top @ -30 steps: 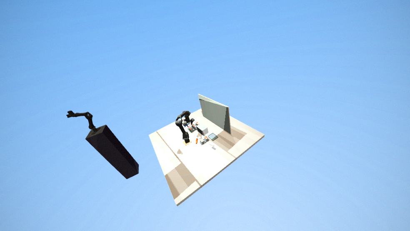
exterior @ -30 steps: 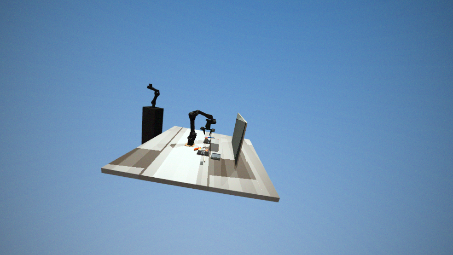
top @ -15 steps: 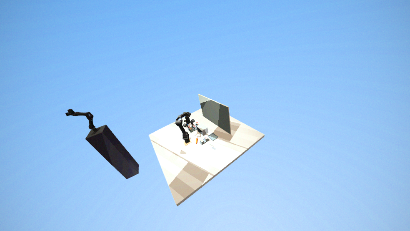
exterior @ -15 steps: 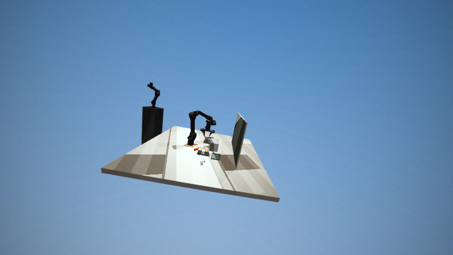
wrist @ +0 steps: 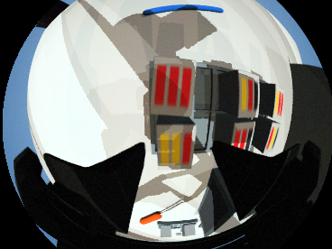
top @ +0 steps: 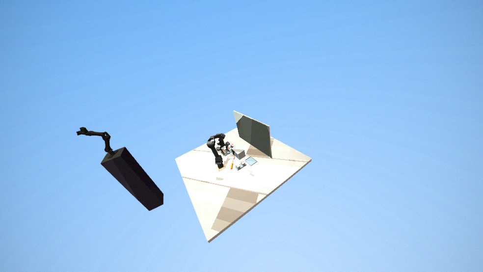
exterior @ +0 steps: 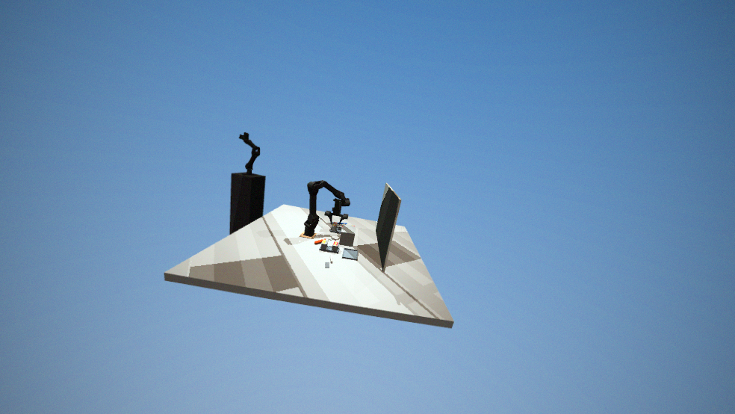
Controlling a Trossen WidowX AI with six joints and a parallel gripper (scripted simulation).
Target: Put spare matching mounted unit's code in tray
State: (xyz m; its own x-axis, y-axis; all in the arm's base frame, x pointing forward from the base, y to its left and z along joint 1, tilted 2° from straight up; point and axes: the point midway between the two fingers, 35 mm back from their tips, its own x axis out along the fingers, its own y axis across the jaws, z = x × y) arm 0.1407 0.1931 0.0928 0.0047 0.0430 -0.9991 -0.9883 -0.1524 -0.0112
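My gripper [top: 223, 148] [exterior: 336, 222] [wrist: 179, 146] is open, with its fingers partly drawn in, above the rack of spares [wrist: 203, 103]. In the wrist view, a spare with two yellow stripes and a red one [wrist: 175, 149] shows between the fingertips, not gripped. Beyond it is a spare with three red stripes [wrist: 174, 86]. Other striped spares [wrist: 247, 94] [wrist: 241, 137] [wrist: 279, 103] stand to the right. The flat pale-blue tray [top: 251, 161] [exterior: 349, 254] holds nothing. A second holder [top: 240, 166] [exterior: 329, 246] carries small blocks; no code on their backs is readable.
A grey box [top: 239, 153] [exterior: 346, 237] stands between the rack and tray. An orange-handled screwdriver [top: 231, 165] [exterior: 318, 241] [wrist: 151, 218] lies near the second holder. A blue bar [wrist: 182, 9] lies beyond the rack. A tall panel [top: 254, 135] [exterior: 386, 226] stands behind the tray.
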